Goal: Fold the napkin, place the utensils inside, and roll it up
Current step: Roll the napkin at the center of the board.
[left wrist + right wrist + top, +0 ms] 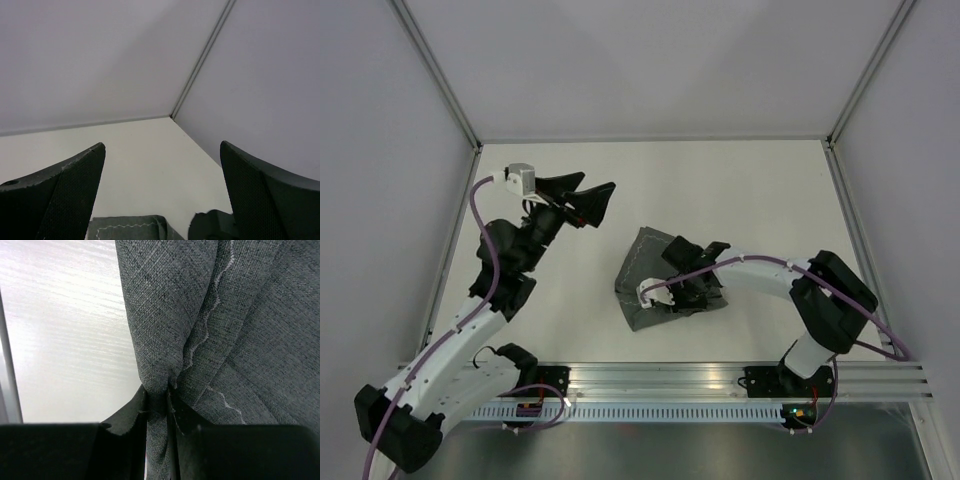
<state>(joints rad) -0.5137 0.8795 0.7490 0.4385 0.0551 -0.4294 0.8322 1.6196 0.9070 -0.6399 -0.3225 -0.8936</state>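
Roughly mid-tabletop (760,190), a little right of centre: dark grey woven napkin (642,265), bunched into an uneven wedge instead of lying flat. Shows a coarse weave and a thin pale hem stitch, wavy, running down the folds in the right wrist view. Gathers into long pleats that converge on one point at the right hand (688,285). Pinches a narrow ridge of napkin there between pressed-in fingers, with the folds fanning away from the grip. Hides much of the napkin's right part from above, so no telling the outline on that side.

Keeps the left hand (595,190) spread wide, gripping nothing, to the napkin's left and farther back, well apart from it. Catches only the napkin's stitched top edge at the bottom of the left wrist view.

Around the napkin: a wide stretch of tabletop toward the back wall (650,70), a fair band on the left up to the left arm, a narrower band on the right beside the right arm. Near corner of the napkin close to the metal rail (720,375) but short of it. Side walls along both tabletop edges, meeting the back wall at the far corners.
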